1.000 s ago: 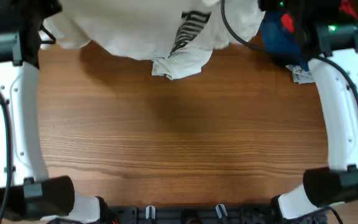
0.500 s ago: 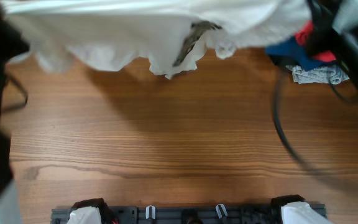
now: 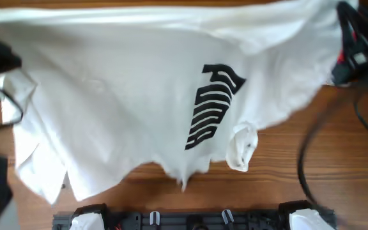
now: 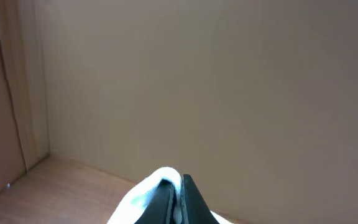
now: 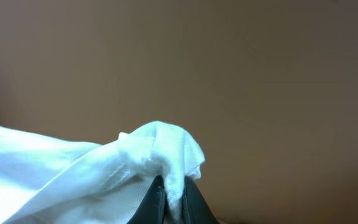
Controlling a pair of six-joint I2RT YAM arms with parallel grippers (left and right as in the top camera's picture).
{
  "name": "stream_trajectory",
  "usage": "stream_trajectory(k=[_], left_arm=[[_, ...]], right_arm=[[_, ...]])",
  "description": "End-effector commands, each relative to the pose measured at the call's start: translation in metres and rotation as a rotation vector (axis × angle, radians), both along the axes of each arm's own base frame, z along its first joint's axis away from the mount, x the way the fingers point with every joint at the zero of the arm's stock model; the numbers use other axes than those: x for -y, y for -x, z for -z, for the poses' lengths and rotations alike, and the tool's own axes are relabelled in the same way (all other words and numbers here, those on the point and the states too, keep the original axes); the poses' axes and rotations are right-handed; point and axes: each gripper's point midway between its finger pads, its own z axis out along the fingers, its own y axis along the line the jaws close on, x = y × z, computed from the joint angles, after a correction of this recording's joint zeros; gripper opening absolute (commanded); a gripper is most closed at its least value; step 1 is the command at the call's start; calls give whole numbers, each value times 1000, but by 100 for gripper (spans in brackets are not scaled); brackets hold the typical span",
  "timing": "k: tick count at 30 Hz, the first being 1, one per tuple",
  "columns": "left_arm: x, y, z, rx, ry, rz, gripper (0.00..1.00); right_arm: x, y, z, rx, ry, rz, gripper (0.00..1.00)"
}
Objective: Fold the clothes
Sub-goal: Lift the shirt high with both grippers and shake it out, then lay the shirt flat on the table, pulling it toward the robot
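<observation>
Holding tee [image 3: 120, 96] up btwn both arms, no fold yet

I'm seeing the L gripper [image 4: 180, 186] pinching tight on a bunched white edge of the tee, jaws together w/ only cloth btwn them. R gripper [image 5: 173, 190] is doing the same on its side, clamping a wad of fabric that's puffing out above the tips. Overhead, the tee is hanging spread across nearly the whole view, stretching arm to arm, its black print [image 3: 211, 105] facing the cam. It's looking lifted off the table [image 3: 337, 172] rather than lying on it, tho I can't tell how high. The lower edge is drooping unevenly, and what may be a sleeve [image 3: 243, 148] is curling into a roll beside the print.

Progress, as I'm judging it: early. Pickup and spread are looking done; no fold is showing anywhere. Left to do: laying it flat, smoothing that curled sleeve, then the side folds and the final halving. I'm reckoning the set-down is needing both arms coming down level, else the loose side is going to bunch.
</observation>
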Motion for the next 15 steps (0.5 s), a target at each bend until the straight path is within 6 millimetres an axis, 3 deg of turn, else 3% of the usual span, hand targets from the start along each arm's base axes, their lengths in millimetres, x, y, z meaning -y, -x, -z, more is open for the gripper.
stream_trajectory(k=[1, 6, 8, 11, 15], left_arm=[[-33, -67, 42, -120, -13, -99, 4], [-50, -166, 86, -136, -9, -98, 4], [-56, -203, 94, -78, -10, -99, 4], [-49, -227, 84, 18, -32, -53, 4], [-34, -213, 29, 164, -82, -28, 4]], right_arm=[[17, -81, 38, -95, 48, 117, 4], [15, -197, 78, -60, 64, 170, 4], [16, -227, 78, 8, 51, 193, 4], [14, -238, 56, 98, 18, 195, 4], [24, -213, -13, 247, 8, 212, 4]])
